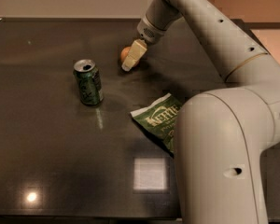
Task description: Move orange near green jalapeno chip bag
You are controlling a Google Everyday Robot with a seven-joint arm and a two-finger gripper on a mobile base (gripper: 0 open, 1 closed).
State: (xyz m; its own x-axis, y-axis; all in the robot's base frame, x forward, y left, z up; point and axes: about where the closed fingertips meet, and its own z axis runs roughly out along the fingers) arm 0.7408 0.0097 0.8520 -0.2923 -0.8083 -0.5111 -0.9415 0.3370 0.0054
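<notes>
The orange (125,53) lies on the dark table (46,139) at the back, right of the soda can. My gripper (131,59) is down at the orange and covers its right side, so only the fruit's left part shows. The green jalapeno chip bag (159,120), with white "Kettle" lettering, lies flat nearer the front, to the right of the orange. Its right part is hidden behind my arm's large white body (224,157).
A green soda can (88,82) stands upright left of the orange and left of the bag. The table's front edge runs along the bottom. My arm spans from the lower right up to the back centre.
</notes>
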